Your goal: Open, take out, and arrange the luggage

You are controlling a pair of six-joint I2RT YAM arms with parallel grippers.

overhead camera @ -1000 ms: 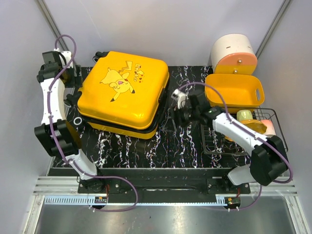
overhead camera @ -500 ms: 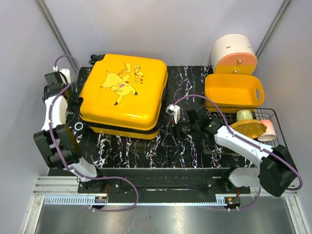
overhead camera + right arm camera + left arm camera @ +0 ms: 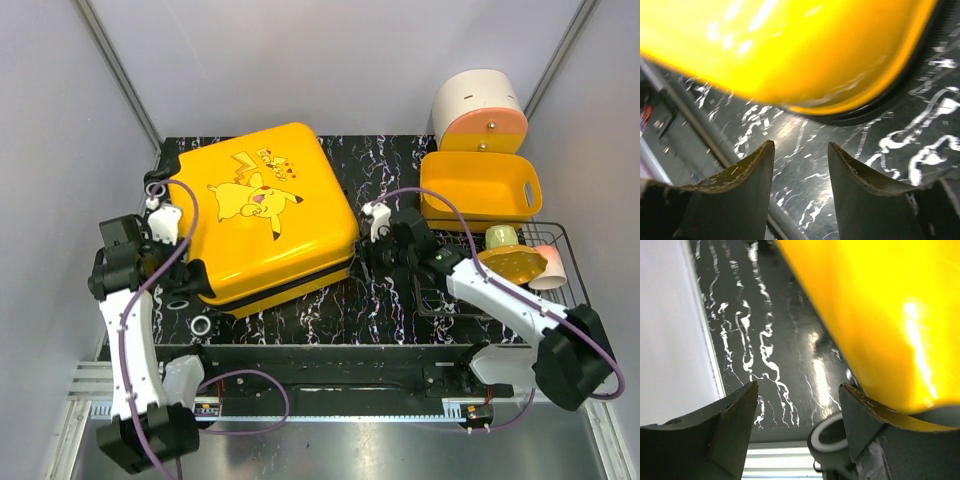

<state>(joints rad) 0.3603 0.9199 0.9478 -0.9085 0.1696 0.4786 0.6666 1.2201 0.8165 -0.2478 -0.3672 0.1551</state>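
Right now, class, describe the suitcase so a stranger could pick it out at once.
Start at the black marbled table. Its left half holds the large glossy yellow hard-shell suitcase. Unlike the smaller open yellow plastic basket at the far right, it bears a cartoon character print on its lid.

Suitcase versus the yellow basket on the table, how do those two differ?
The suitcase is far larger than the basket. The suitcase has a cartoon print on its lid; the basket is plain. The suitcase is a covered shell, while the basket is open-topped with handle cut-outs. The suitcase lies skewed at left-centre; the basket sits square at the far right. Both are yellow.
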